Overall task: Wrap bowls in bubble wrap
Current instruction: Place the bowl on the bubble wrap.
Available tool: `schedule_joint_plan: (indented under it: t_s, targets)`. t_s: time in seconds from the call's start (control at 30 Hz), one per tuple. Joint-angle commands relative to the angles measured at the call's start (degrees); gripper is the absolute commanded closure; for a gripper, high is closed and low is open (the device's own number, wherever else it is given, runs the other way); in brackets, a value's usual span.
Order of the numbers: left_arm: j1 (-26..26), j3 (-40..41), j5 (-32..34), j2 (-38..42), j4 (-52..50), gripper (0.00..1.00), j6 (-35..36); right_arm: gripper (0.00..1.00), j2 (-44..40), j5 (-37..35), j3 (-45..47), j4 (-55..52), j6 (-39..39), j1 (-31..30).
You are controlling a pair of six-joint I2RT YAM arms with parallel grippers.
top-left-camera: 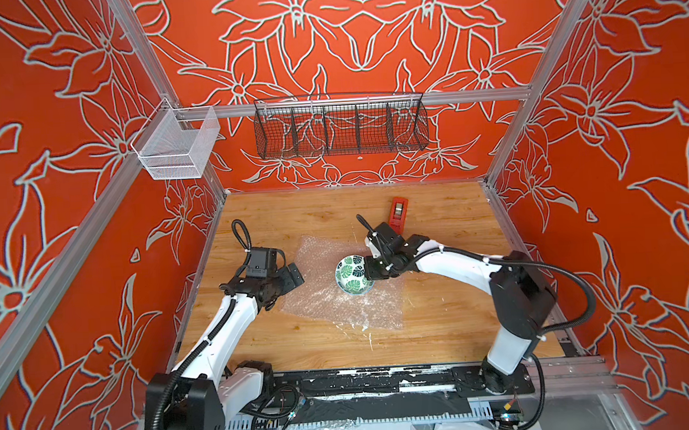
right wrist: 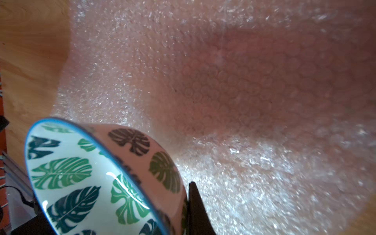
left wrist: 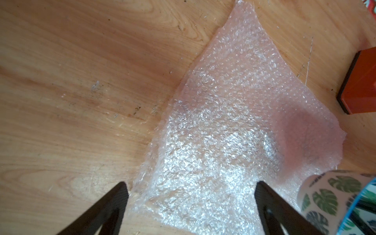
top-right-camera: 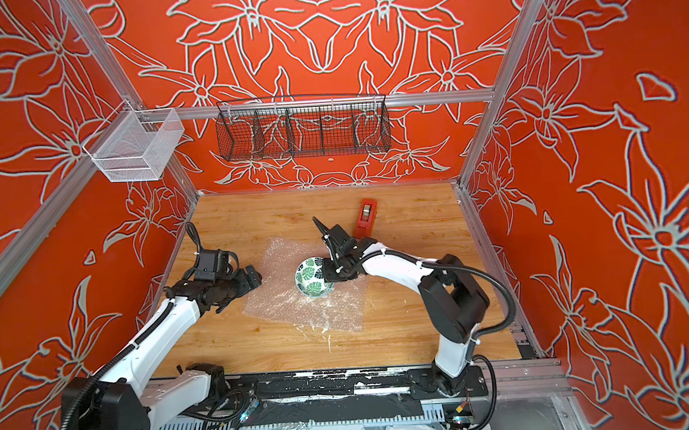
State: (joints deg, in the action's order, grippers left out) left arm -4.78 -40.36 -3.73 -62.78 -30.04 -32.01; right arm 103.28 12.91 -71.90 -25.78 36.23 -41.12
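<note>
The bowl [top-left-camera: 353,274] [top-right-camera: 313,276], white with green leaves and a blue rim, is tilted over the middle of the bubble wrap [top-left-camera: 339,309] [top-right-camera: 299,307], which lies flat on the wooden table. My right gripper [top-left-camera: 372,272] [top-right-camera: 329,271] is shut on the bowl's right-hand wall. In the right wrist view one dark finger [right wrist: 195,203] presses the outside of the bowl [right wrist: 71,173]; the other finger is hidden inside it. My left gripper [top-left-camera: 293,276] [top-right-camera: 253,277] stands open at the wrap's left edge, with only bubble wrap [left wrist: 223,132] between its fingers [left wrist: 120,195].
A red tape dispenser [top-left-camera: 397,211] [top-right-camera: 365,215] [left wrist: 362,85] lies behind the right arm. A black wire basket [top-left-camera: 340,127] hangs on the back rail and a white mesh basket [top-left-camera: 177,146] on the left rail. Red patterned walls close in three sides.
</note>
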Motion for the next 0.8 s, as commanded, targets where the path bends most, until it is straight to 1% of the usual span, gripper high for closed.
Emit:
schedule_joint_plan:
  t_s: [0.0, 0.13, 0.33, 0.43, 0.77]
  targets:
    - [0.9, 0.7, 0.8, 0.6, -2.8, 0.03, -1.3, 1.00, 3.1, 0.7, -4.0, 2.3, 1.7, -0.2]
    - [2.0, 1.0, 2.0, 0.7, -4.7, 0.03, -2.2, 1.00, 6.9, 2.0, -6.5, 2.7, 2.0, -0.4]
    - [3.4, 2.4, 2.6, 1.1, -6.2, 0.03, -3.4, 1.00, 9.2, 2.2, -8.4, 3.0, 2.4, -0.5]
    - [3.6, 2.6, 3.5, 0.5, -7.0, 0.03, -3.7, 1.00, 10.3, 3.1, -9.4, 2.6, 2.8, -0.5]
    - [4.3, 2.8, 3.8, -3.1, -6.1, 0.03, -3.6, 1.00, 12.6, 3.8, -10.6, 1.9, 2.6, -0.3]
